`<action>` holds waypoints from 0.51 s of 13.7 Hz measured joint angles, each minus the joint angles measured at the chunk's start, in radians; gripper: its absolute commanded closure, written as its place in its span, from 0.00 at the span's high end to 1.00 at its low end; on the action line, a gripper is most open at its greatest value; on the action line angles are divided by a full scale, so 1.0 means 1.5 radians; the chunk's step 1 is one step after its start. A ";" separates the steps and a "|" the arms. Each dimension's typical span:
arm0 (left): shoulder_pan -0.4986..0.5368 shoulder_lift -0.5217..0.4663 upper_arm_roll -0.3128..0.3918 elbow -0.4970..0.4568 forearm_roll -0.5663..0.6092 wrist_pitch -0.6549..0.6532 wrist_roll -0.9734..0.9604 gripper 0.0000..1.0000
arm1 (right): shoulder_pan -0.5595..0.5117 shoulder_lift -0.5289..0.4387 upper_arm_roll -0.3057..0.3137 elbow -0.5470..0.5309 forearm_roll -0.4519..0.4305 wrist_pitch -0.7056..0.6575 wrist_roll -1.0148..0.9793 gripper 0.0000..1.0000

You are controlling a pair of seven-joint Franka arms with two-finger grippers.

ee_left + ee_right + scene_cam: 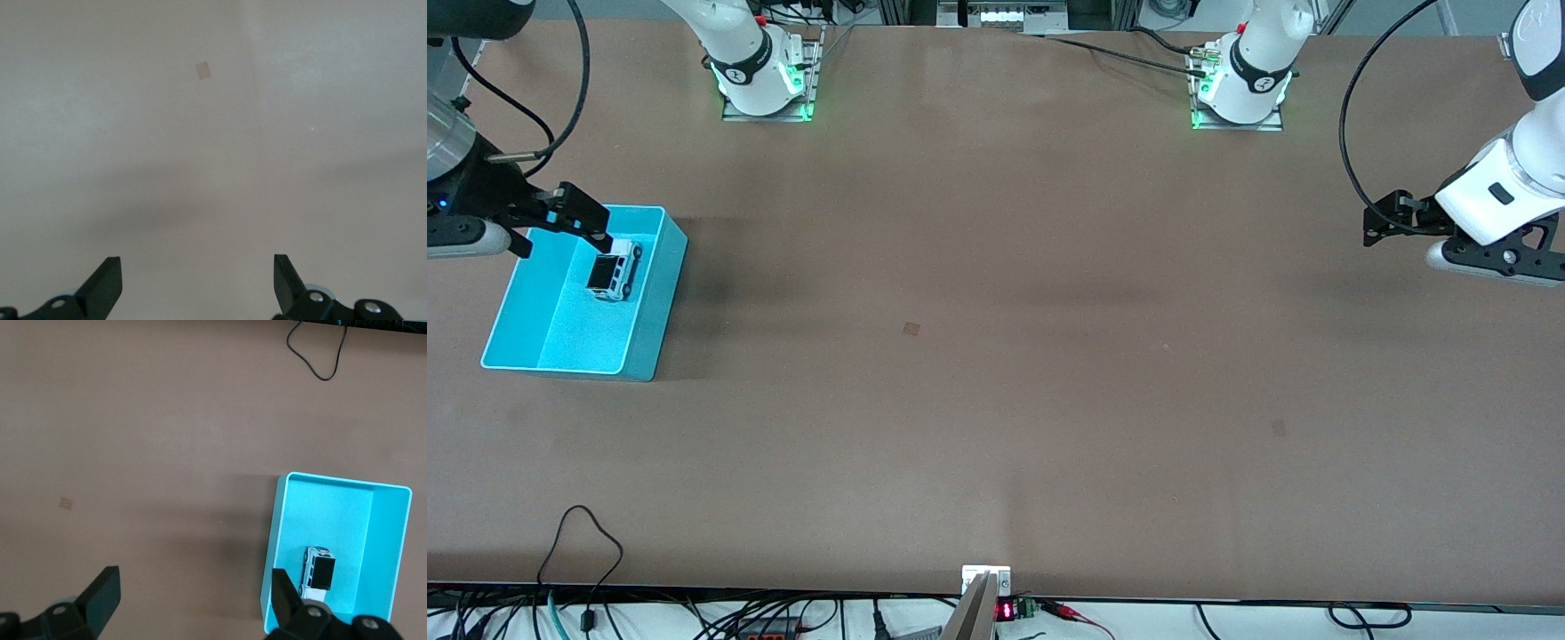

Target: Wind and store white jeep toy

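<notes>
The white jeep toy (614, 271) (318, 577) with its black roof panel lies inside the cyan bin (645, 356) (333, 510), toward the right arm's end of the table. It rests in the part of the bin farther from the front camera. My right gripper (565, 242) (193, 590) hangs open and holds nothing. It is up over the bin's edge on the robots' side, apart from the toy. My left gripper (1383, 222) (197, 273) waits open over bare table at the left arm's end, with nothing between its fingers.
Two small tape patches (911, 329) (1278, 428) mark the brown tabletop. A black cable loop (587, 533) lies at the table's front edge, below the bin. Both arm bases (765, 84) (1240, 93) stand along the edge by the robots.
</notes>
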 measured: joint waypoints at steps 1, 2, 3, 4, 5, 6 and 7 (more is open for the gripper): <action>0.000 0.000 0.000 0.000 0.000 -0.001 0.000 1.00 | -0.001 0.000 0.000 0.004 0.000 -0.025 0.003 1.00; 0.000 0.000 0.000 0.000 0.000 -0.001 0.000 1.00 | -0.003 0.000 0.000 0.006 0.000 -0.040 0.004 1.00; 0.000 0.000 0.000 0.000 0.000 -0.002 0.000 1.00 | -0.005 0.000 -0.001 0.006 0.000 -0.044 0.004 1.00; 0.000 0.000 0.000 0.000 0.000 -0.002 0.000 1.00 | -0.005 0.001 -0.001 0.006 0.000 -0.044 0.004 1.00; 0.000 0.000 0.000 0.000 0.000 -0.002 0.000 1.00 | -0.005 0.003 -0.001 0.008 0.000 -0.044 0.004 1.00; 0.000 0.000 0.000 0.000 0.000 -0.002 0.000 1.00 | -0.006 0.005 -0.001 0.014 0.000 -0.044 0.004 1.00; 0.000 0.000 0.000 0.000 0.000 -0.002 0.000 1.00 | -0.006 0.006 -0.001 0.022 0.000 -0.044 0.004 1.00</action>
